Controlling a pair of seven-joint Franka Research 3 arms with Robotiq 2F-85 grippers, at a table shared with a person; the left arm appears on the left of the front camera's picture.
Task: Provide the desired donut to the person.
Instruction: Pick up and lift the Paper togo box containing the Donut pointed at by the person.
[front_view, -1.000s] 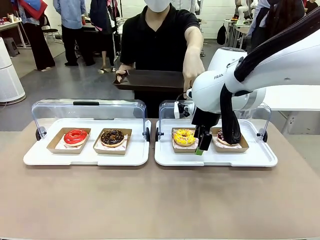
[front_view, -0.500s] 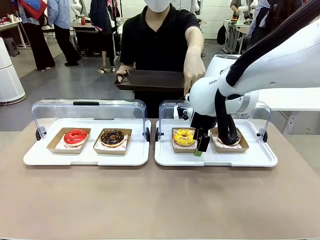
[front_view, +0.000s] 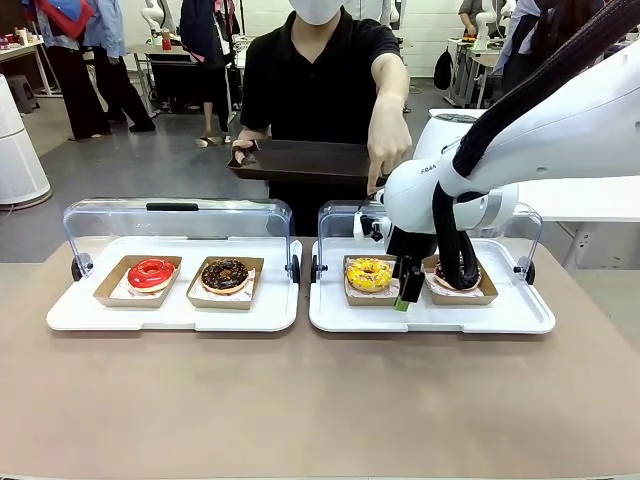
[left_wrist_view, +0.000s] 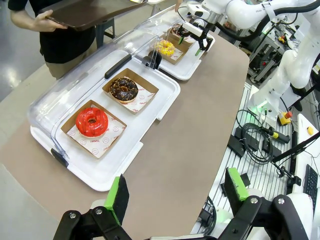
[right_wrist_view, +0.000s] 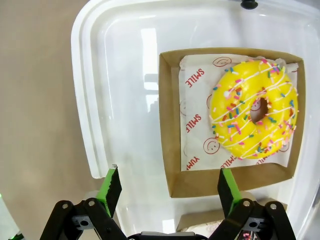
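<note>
Left arm: the left gripper (left_wrist_view: 176, 192) is black with green pads (left_wrist_view: 117, 197); its jaws are spread wide with nothing between them, and it hangs high up past the left end of the table
Table: a flat brown table (front_view: 300, 400)
Left side: the left white plastic tray (front_view: 170, 312) has a clear lid tipped back and holds two brown paper boxes side by side; one has a shiny red donut (front_view: 151, 272), the other a round chocolate donut with bits on top (front_view: 225, 273)
Right side: the right white plastic tray (front_view: 440, 320) sits just beside the left one, with its own clear lid tipped back
Wanted treat: the yellow donut with coloured sprinkles and white stripes (right_wrist_view: 255, 115) lies on white paper in a square brown paper box (right_wrist_view: 172, 155), in the left half of the right white plastic tray
Right arm: the right gripper (right_wrist_view: 169, 184) points down over that tray, jaws apart and holding nothing; one finger is over the white plastic, the other over the rim of the yellow donut's box, and the donut is beside the fingers, not between them
Next box: a dark donut (front_view: 468, 279) sits to the right, partly hidden by the arm's black cable
Far side: the person in a black shirt (front_view: 320, 80) holds a dark brown flat serving tray (front_view: 300, 158) in one hand (front_view: 240, 155); the other hand (front_view: 385, 150) reaches out and down toward the right white plastic tray
</note>
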